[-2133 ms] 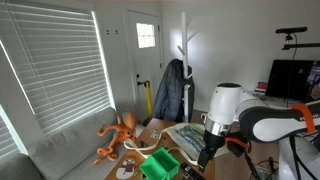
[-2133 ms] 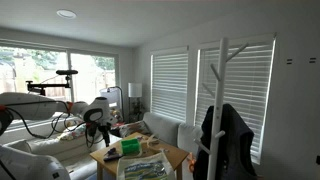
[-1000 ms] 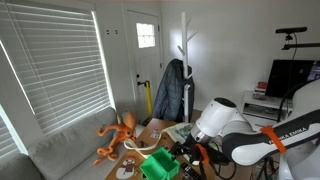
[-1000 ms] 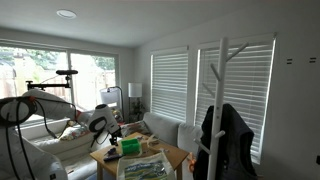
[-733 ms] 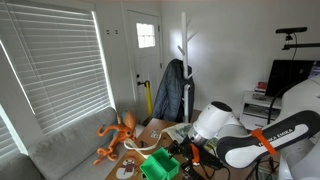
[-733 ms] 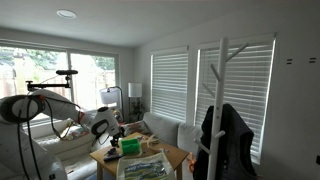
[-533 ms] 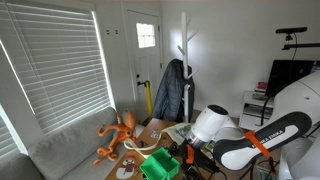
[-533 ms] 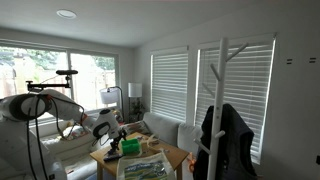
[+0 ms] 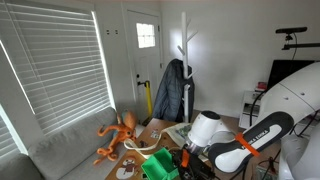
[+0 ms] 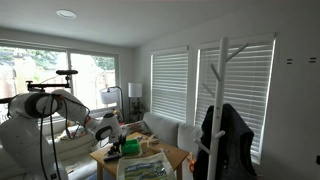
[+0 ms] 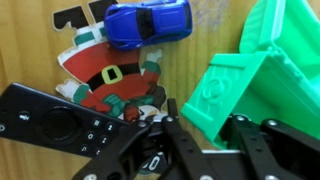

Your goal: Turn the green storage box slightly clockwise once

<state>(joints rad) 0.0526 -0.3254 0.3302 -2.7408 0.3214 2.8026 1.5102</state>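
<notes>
The green box (image 9: pixel 158 167) sits by the table's (image 11: pixel 25 45) near edge. The gripper (image 11: pixel 215 140) has its fingers spread, straddling the box's corner wall. I'd pinch that wall firmly, then twist just a touch clockwise, minding the remote (image 11: pixel 60 125). Versus two seconds back, the arm's dropped right down and the box hasn't budged.

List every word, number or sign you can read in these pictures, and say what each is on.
Nothing reads cleanly.
Santa picture: black boots, upside down, no text visible.
Remote control: button symbols only, blurred.
Robot arm in an exterior view: any lettering is too small to read.
Green storage box and blue toy car: no text visible.
</notes>
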